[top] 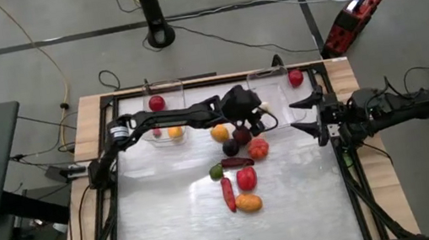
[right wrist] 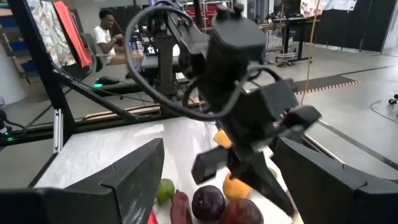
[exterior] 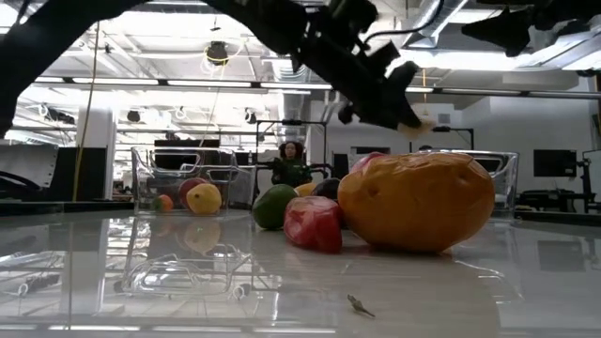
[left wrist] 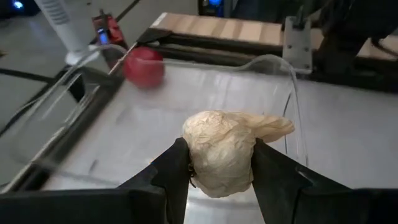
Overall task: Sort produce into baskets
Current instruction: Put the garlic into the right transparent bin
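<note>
My left gripper (top: pixel 264 111) reaches across the table and is shut on a white, garlic-like produce piece (left wrist: pixel 224 146), held in the air at the near edge of the right clear basket (top: pixel 275 94). That basket holds one red piece (top: pixel 296 77). The left clear basket (top: pixel 164 115) holds a red piece (top: pixel 157 103) and a yellow-orange piece (top: pixel 174 131). Several other pieces lie in a loose pile on the table, among them an orange one (top: pixel 248 203), a red chili (top: pixel 227 195) and a green one (top: pixel 216 172). My right gripper (top: pixel 306 115) is open and empty beside the right basket. My left gripper pinches the white piece by its two rounded sides (left wrist: pixel 198 155) between its two fingers. The fingers slant down toward the right basket. The piece is lifted clear of the table, and its pointed end (left wrist: pixel 277 127) sticks out to one side.
The table has a shiny top inside a black frame (top: pixel 349 168). A red-and-black device (top: pixel 353 18) lies on the floor beyond the far right corner. A person sits far off in the room (exterior: pixel 291 164). The table's nearest part lies bare.
</note>
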